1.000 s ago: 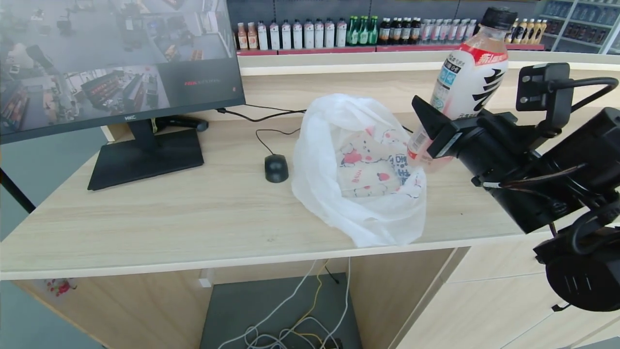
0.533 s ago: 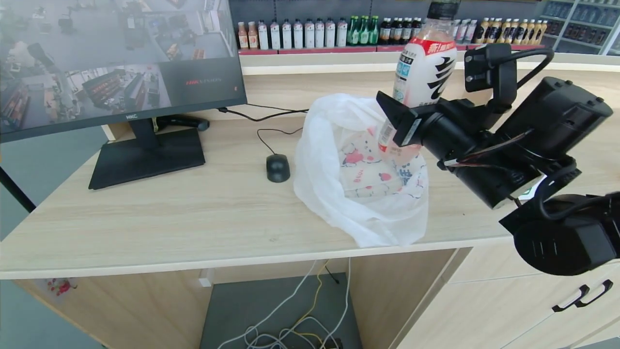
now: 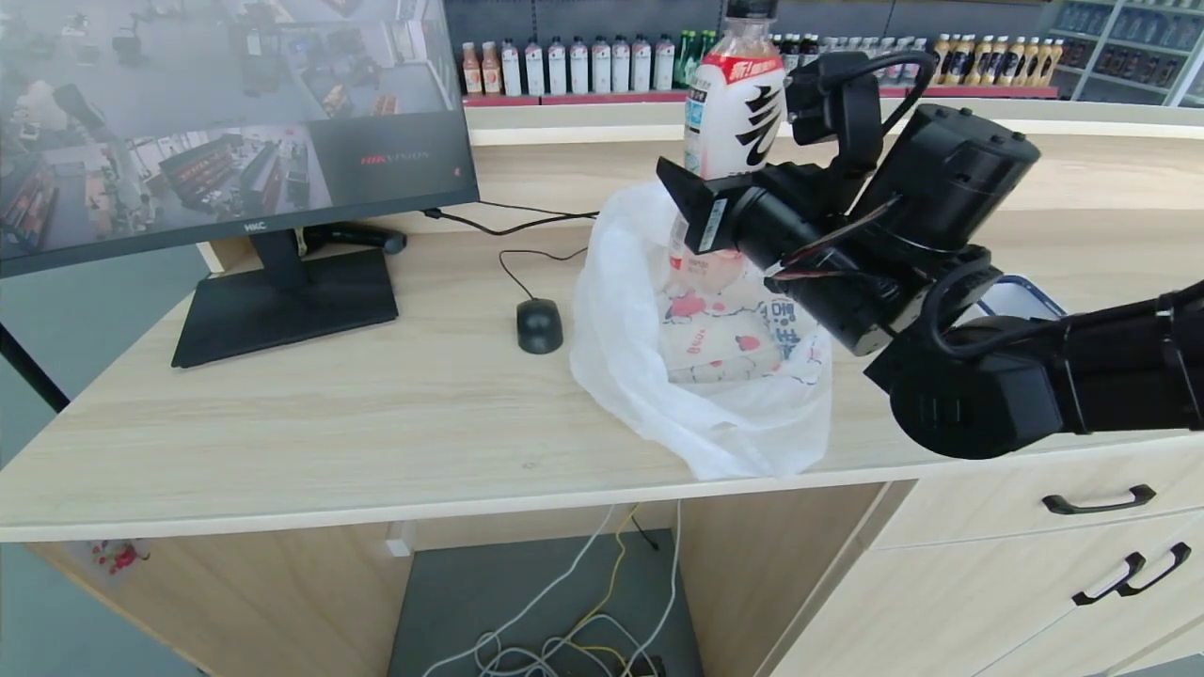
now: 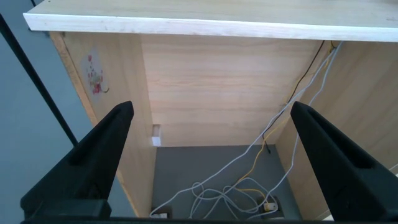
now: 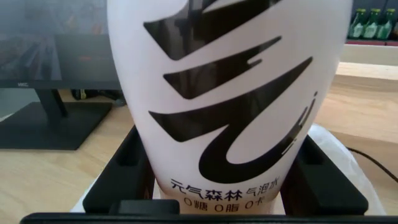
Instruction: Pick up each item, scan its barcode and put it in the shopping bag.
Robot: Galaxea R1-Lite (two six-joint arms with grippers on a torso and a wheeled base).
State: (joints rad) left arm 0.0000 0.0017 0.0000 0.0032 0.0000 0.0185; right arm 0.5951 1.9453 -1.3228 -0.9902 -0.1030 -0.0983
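The bottle (image 3: pixel 735 120) stands upright in the head view, held low on its body by my right gripper (image 3: pixel 717 224). The jaws are closed against its sides and one black finger (image 3: pixel 694 205) shows on its left. Its base hangs at the open mouth of the white shopping bag (image 3: pixel 632 376), above a pink-printed packet (image 3: pixel 707 340) lying inside. I cannot tell whether the base touches the plastic. The bag sits on the wooden counter (image 3: pixel 376 414), with a black mouse (image 3: pixel 539 325) just to its left and a monitor (image 3: pixel 216 113) farther left.

In the left wrist view, my left gripper (image 4: pixel 214 171) hangs below the counter's near edge (image 4: pixel 186 25). Its jaws are spread wide with nothing between them, and loose cables (image 4: pixel 230 190) lie on the floor beneath.

In the right wrist view the bottle (image 5: pixel 227 106) sits square between the two black fingers (image 5: pixel 121 177). Each finger presses a flank of the white label, and the monitor's stand (image 5: pixel 56 121) is on the counter beyond.
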